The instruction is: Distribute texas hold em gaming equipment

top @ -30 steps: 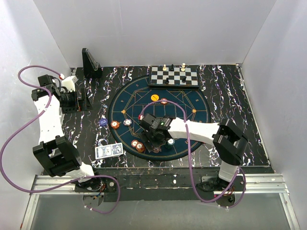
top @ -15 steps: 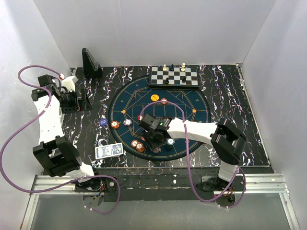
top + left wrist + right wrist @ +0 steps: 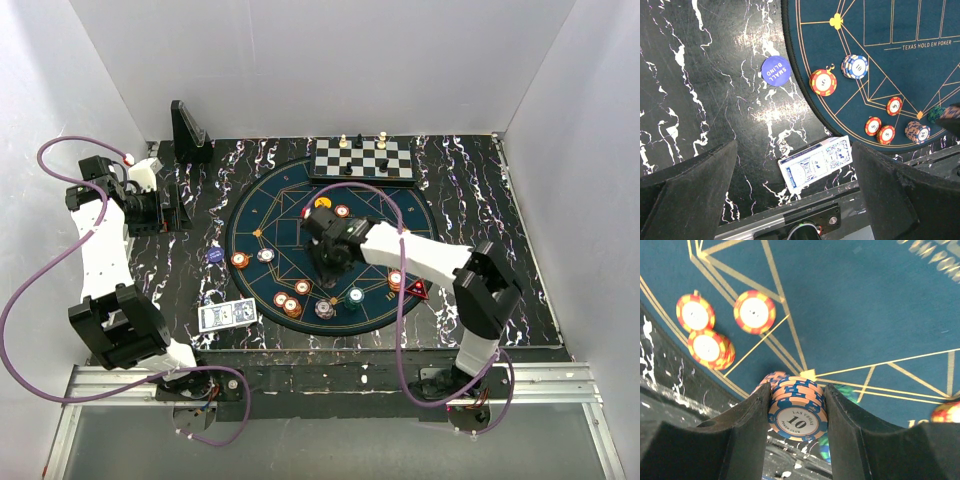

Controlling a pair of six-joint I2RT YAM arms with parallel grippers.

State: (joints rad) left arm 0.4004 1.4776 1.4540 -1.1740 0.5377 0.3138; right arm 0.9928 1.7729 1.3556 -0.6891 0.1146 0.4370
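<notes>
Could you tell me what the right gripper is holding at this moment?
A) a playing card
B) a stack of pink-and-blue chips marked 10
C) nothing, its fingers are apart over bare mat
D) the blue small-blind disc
B: the right wrist view shows the chips pinched between the right gripper's two fingers, the front one reading 10, raised above the mat.

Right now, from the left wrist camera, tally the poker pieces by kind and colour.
Red-and-yellow chips or stacks: 4
Blue-and-white chip stack: 1
Pink-and-blue chip stack: 1
Teal chip, partly hidden: 1
Small-blind disc: 1
Card pile: 1
Total: 9
</notes>
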